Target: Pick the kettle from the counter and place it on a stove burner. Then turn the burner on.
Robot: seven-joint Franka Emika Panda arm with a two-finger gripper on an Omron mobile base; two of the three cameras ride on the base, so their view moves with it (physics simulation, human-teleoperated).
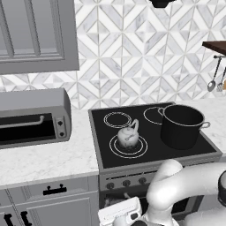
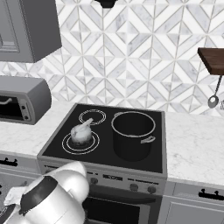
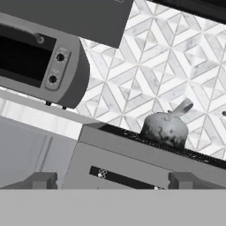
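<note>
A small silvery kettle (image 1: 128, 137) is seen standing on the front-left stove burner (image 1: 128, 148), beside a black pot (image 1: 181, 126). It is judged light, rigid and slippery, best held by its arched handle. The hand (image 3: 112, 181) is held open, low before the stove, the kettle above and beyond it.

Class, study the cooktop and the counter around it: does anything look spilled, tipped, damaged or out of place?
Nothing stands out. The kettle sits upright inside the stove burner rings, the black pot stands level beside it, and the toaster oven rests squarely on the counter. No spills show.
</note>
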